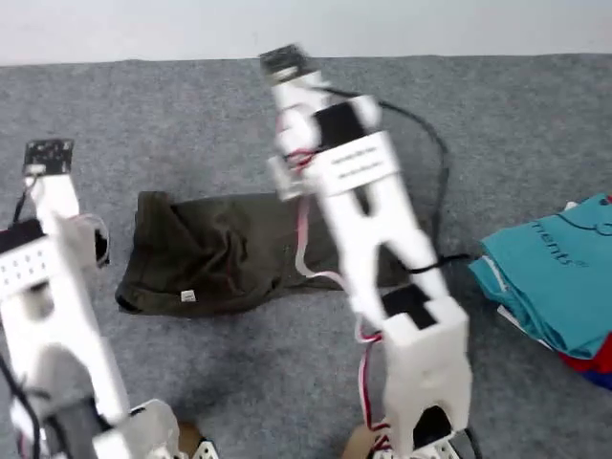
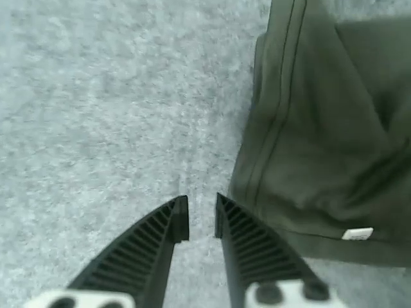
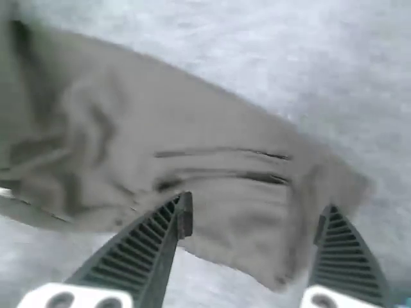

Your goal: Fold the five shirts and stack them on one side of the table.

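1. Dark shirt (image 1: 215, 253): lies partly folded and rumpled, mid-worktop (image 1: 143, 105), between the two arms. Its long axis runs across the worktop, from the left arm's side to under the right arm.
2. Stack (image 1: 559, 287) of folded shirts sits at the worktop's edge on the right arm's side (teal on top, red and blue showing beneath). It is well apart from the dark shirt.
3. Right end effector (image 3: 257, 218): jaws spread wide, holding nothing. It hangs over the end of the dark shirt (image 3: 160, 160) that points toward the stack, with cloth spanning the gap below the jaws. It is not touching the cloth.
4. Left end effector (image 2: 201, 218): jaws narrow with only a slit between them, holding nothing. It is over bare worktop just beside the hem edge of the dark shirt (image 2: 321, 128), not over the cloth. A small white label (image 2: 357, 234) sits at the shirt's near corner.
5. Relation that matters: the right arm is already above the shirt, while the left is just off its far end. The shirt's length lines up between the two end effectors.
6. Judgement: the fold looks unfinished.
   - The next move likely means a pinch by the left end effector alone.
   - The left needs to open and shift sideways onto the hem first.
   - The risk is a one-ended grab dragging the cloth askew.
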You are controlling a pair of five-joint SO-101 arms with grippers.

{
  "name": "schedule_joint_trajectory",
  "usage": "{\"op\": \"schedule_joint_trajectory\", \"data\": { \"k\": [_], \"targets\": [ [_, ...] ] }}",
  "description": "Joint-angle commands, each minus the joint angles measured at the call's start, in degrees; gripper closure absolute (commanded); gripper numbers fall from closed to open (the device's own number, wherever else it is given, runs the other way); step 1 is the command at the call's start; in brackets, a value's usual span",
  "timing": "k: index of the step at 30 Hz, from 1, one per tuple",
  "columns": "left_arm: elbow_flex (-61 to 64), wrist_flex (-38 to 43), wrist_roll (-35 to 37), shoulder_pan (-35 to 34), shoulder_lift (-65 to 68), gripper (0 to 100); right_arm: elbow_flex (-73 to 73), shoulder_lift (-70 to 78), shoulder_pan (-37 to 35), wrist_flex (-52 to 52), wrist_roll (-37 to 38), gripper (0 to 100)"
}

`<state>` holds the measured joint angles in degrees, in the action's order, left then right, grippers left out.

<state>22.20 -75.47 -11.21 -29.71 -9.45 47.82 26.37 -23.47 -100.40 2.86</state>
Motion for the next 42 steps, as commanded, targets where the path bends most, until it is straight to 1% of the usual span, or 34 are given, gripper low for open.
{"op": "schedule_joint_trajectory", "data": {
  "k": [1,4,8,11,15,19,23,26,29,33,42],
  "targets": [
    [-11.4,-7.3,-2.3,2.1,10.8,88,-3.9,-7.6,6.1,-2.2,7.6,71.6],
    [-17.8,-11.5,-2.6,4.0,18.6,87,-9.5,-11.5,10.7,-2.2,11.1,71.6],
    [-23.6,-14.0,-3.8,5.0,25.6,85,-18.1,-16.5,17.0,-2.2,11.7,71.6],
    [-26.2,-14.0,-4.0,5.0,29.5,83,-24.9,-20.4,21.9,-2.2,11.7,71.6],
    [-26.9,-14.0,-6.8,6.1,33.8,83,-33.4,-24.8,27.5,-2.1,11.8,71.6],
    [-27.0,-13.5,-7.0,7.1,35.2,82,-40.4,-28.1,31.3,-2.1,12.4,71.6],
    [-27.4,-11.3,-7.0,7.1,34.7,82,-44.1,-30.7,32.6,-2.1,16.4,71.6],
    [-29.7,-11.3,-7.1,6.9,35.3,81,-44.8,-32.4,32.7,-2.1,16.6,71.6],
    [-31.7,-11.3,-8.7,7.0,35.3,81,-44.8,-33.6,32.7,-2.1,16.6,71.6],
    [-32.5,-10.1,-9.1,7.0,35.6,80,-44.8,-34.3,32.7,-2.2,16.6,71.6],
    [-36.7,-6.8,-9.1,6.9,45.5,79,-44.7,-34.7,32.4,-2.2,16.7,71.6]
  ]
}}
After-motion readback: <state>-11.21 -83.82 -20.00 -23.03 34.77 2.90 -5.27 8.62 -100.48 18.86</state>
